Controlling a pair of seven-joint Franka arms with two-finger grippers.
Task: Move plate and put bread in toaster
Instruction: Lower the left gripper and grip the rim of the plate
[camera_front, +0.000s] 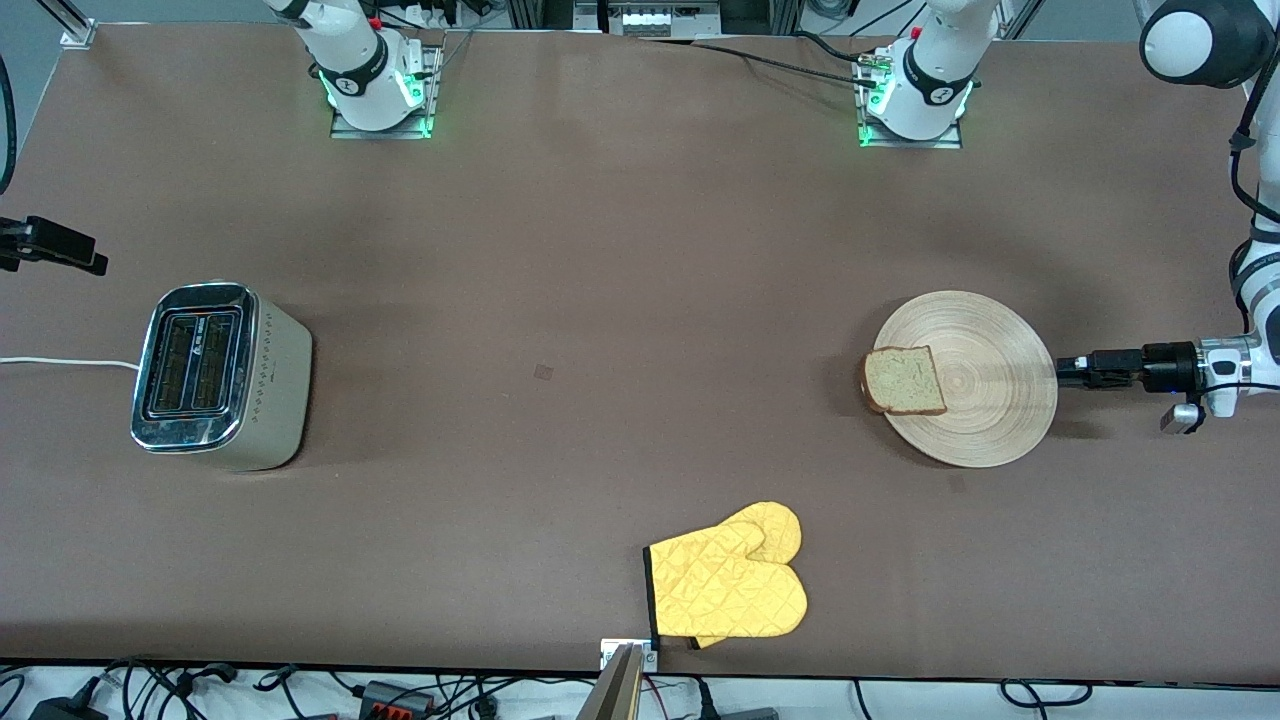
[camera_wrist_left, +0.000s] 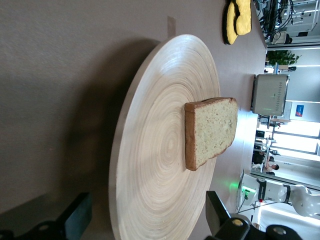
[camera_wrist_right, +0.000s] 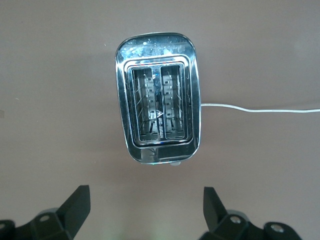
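The round light-wood plate lies toward the left arm's end of the table, with the bread on the part of it that faces the toaster. My left gripper is level with the plate's rim, on the side away from the toaster. In the left wrist view the gripper is open, with the rim of the plate between its fingers and the bread farther in. The chrome-topped toaster stands toward the right arm's end. My right gripper hangs open and empty over the table beside the toaster, whose two slots are empty.
A yellow quilted oven mitt lies near the table's front edge, nearer to the front camera than the plate. The toaster's white cord runs off toward the table's end. Both arm bases stand along the farthest edge.
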